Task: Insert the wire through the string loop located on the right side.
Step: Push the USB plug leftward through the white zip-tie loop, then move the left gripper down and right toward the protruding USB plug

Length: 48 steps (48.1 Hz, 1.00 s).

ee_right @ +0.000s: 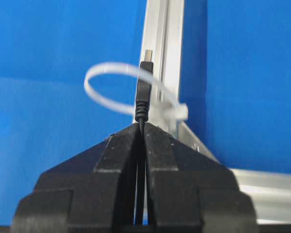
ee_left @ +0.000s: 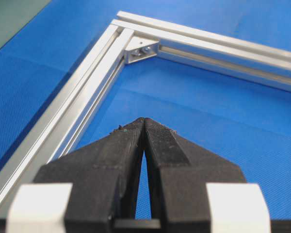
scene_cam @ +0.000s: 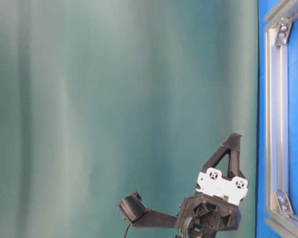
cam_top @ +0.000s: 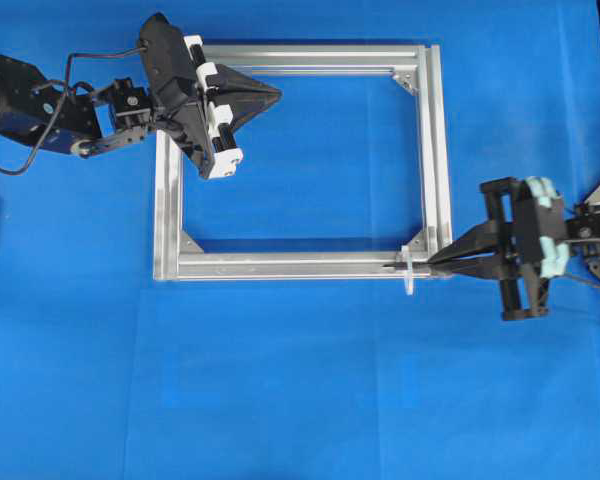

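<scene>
Wire (ee_right: 143,92) plug tip sits at the string loop (ee_right: 111,85), at the frame's (cam_top: 300,265) right corner; can't confirm it's through. Right gripper (ee_right: 141,127) jaws pinch the wire. Left gripper (ee_left: 144,121) jaws pressed together, empty. You've got the push-through left.

Left gripper (scene_cam: 232,144) beside aluminium frame (scene_cam: 271,124), teal backdrop (scene_cam: 114,99)

The wire (ee_right: 143,99) vanishes between the right hand's (ee_right: 141,127) fingers (its length unseen).
</scene>
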Each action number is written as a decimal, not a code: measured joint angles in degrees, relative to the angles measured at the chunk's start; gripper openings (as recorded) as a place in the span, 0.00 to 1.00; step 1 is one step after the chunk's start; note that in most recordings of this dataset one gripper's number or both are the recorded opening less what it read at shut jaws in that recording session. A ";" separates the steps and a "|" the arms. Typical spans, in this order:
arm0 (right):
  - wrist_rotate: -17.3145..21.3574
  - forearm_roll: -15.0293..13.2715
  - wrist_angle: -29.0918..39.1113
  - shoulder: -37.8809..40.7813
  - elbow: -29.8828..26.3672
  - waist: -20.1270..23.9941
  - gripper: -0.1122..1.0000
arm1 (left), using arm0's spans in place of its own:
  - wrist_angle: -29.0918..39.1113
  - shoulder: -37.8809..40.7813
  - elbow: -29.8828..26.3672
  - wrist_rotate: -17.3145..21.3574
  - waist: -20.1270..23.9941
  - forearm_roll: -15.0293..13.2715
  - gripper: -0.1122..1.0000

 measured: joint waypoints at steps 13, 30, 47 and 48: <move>-0.09 0.00 -0.88 3.87 -3.60 0.00 0.07 | 0.00 0.00 0.00 0.00 0.00 0.00 0.10; -0.09 0.00 -1.05 4.22 -3.96 0.00 0.07 | 0.00 -0.09 0.00 0.00 -0.09 0.09 0.10; -0.18 0.00 -1.05 4.22 -3.96 0.00 0.07 | 0.26 0.00 0.00 -0.79 -5.27 0.09 0.10; -0.18 0.00 -1.05 4.22 -3.96 0.09 0.07 | 0.26 0.00 0.00 -0.70 -5.98 0.00 0.10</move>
